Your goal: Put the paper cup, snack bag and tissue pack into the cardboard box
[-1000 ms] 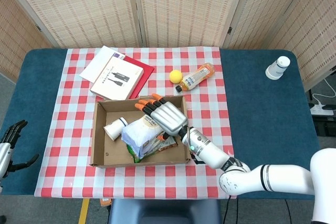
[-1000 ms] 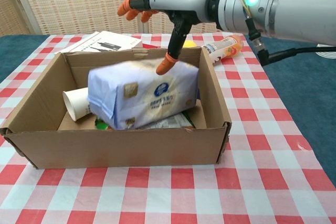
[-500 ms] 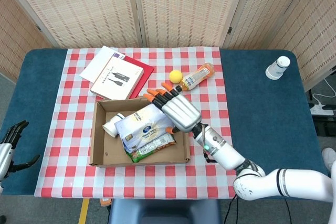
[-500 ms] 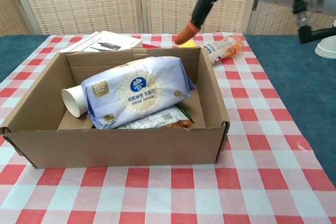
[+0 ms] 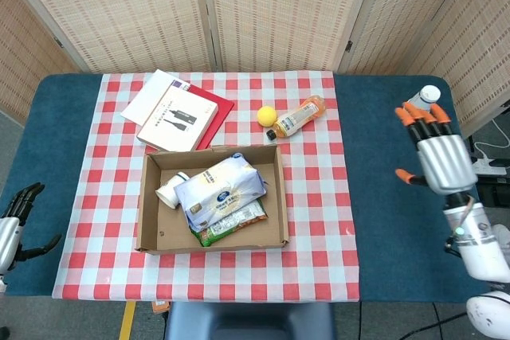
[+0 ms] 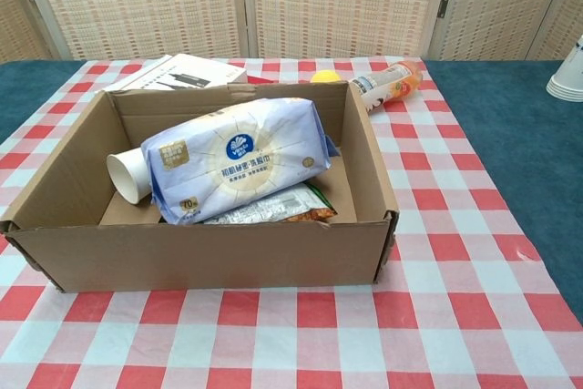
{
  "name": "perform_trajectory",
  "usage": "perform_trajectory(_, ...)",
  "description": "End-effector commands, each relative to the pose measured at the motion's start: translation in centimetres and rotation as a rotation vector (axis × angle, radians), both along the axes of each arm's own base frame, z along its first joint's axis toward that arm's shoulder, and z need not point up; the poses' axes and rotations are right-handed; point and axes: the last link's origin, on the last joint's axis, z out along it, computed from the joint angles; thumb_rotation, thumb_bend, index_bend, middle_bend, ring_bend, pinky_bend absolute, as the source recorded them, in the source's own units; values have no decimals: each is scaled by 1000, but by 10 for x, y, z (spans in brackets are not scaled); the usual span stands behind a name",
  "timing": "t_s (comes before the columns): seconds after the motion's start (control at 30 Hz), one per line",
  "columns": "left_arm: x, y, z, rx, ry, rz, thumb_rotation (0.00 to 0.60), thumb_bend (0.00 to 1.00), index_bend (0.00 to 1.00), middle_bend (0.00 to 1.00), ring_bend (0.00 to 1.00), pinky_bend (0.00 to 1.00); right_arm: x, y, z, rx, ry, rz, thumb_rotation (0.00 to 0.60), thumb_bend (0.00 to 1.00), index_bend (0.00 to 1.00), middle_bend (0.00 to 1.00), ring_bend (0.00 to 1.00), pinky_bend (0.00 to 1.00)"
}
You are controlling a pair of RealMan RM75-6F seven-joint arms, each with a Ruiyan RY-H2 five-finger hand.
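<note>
Right hand [image 5: 443, 160] has pulled back to the table's right edge, fingers apart, empty. Blue-white tissue pack [image 6: 239, 158], white paper cup [image 6: 130, 177] and foil snack bag [image 6: 273, 209] all lie inside brown cardboard box [image 6: 209, 257]; looks finished. Left hand [image 5: 17, 211] idle, fingers apart.

"70" on tissue pack [image 6: 239, 159], other print unreadable

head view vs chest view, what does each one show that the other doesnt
Only the head view shows both arms: the right robot hand raised open over the blue table edge, and the left robot hand at the far left. Only the chest view shows the brown cardboard box's front wall. Both show the white-and-blue tissue pack lying on the snack bag, beside the white paper cup.
</note>
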Motion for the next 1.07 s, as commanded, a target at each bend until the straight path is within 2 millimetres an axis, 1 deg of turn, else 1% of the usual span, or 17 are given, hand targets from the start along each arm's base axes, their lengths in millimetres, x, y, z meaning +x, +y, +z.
perform_trajectory(0.03, 0, 0, 0, 0, 4, 1, 600, 229, 73, 15, 0, 229, -67, 37, 7, -25, 34, -142, 600, 0, 0, 0, 0, 0)
perform_trajectory(0.1, 0, 0, -1, -1, 11, 2, 600, 229, 74, 15, 0, 229, -85, 53, 4, -16, 46, -195, 600, 0, 0, 0, 0, 0)
perform_trajectory(0.13, 0, 1, -2, -1, 15, 2, 600, 229, 74, 16, 0, 229, -90, 59, 3, -16, 51, -209, 600, 0, 0, 0, 0, 0)
perform_trajectory(0.23, 0, 1, -3, 2, 31, 2, 600, 231, 74, 16, 0, 229, -101, 76, 0, -13, 65, -232, 600, 0, 0, 0, 0, 0)
perform_trajectory(0.33, 0, 1, -4, 3, 34, 1, 600, 231, 74, 16, 0, 229, -106, 86, -1, -9, 88, -237, 600, 0, 0, 0, 0, 0)
perform_trajectory(0.47, 2, 0, -5, 3, 38, -6, 600, 228, 74, 15, 0, 229, -106, 88, -4, 3, 81, -227, 600, 0, 0, 0, 0, 0)
perform_trajectory(0.73, 3, 0, -5, 6, 48, -9, 600, 229, 74, 16, 0, 229, -103, 84, -18, 26, 75, -203, 600, 0, 0, 0, 0, 0)
perform_trajectory(0.9, 2, 1, -7, 1, 53, -4, 600, 228, 74, 15, 0, 229, -99, 84, -15, 14, 85, -189, 600, 0, 0, 0, 0, 0)
perform_trajectory(1.07, 2, 0, -7, 0, 55, -4, 600, 229, 74, 15, 0, 229, -101, 84, -12, 10, 80, -195, 600, 0, 0, 0, 0, 0)
